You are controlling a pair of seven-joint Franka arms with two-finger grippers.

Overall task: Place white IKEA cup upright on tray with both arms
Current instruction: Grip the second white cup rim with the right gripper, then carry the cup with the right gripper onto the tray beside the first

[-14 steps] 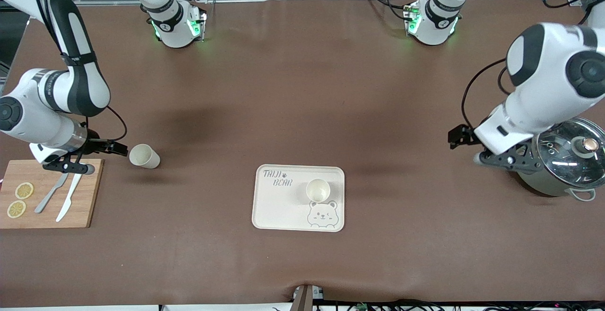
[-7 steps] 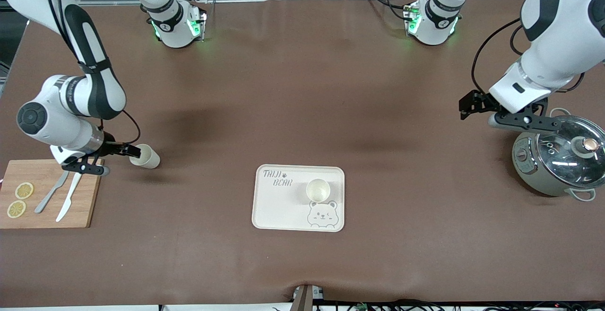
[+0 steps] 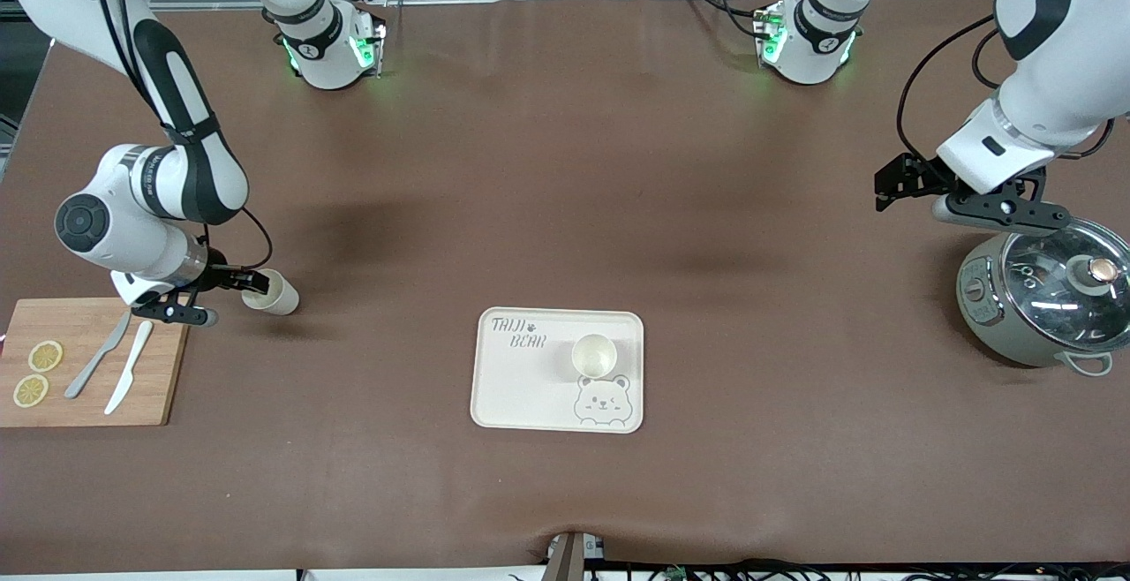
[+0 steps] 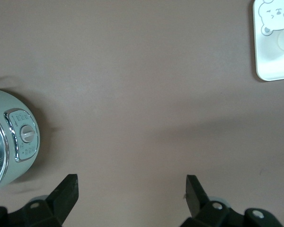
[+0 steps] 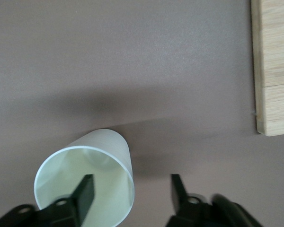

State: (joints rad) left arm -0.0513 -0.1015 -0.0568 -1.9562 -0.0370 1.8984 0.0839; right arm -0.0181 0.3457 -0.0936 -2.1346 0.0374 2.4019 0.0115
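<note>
A white cup lies on its side on the brown table near the right arm's end, its mouth toward my right gripper. In the right wrist view the right gripper is open, with one finger inside the mouth of the cup and the other outside its wall. A second white cup stands upright on the cream bear tray. My left gripper is open and empty above bare table beside the pot; its wrist view shows a corner of the tray.
A wooden cutting board with two knives and two lemon slices lies beside the fallen cup; its edge shows in the right wrist view. A grey-green pot with a glass lid stands at the left arm's end and shows in the left wrist view.
My right gripper has moved up to the fallen cup, with one finger now in its mouth. My left arm has drawn back from the pot toward its base.
</note>
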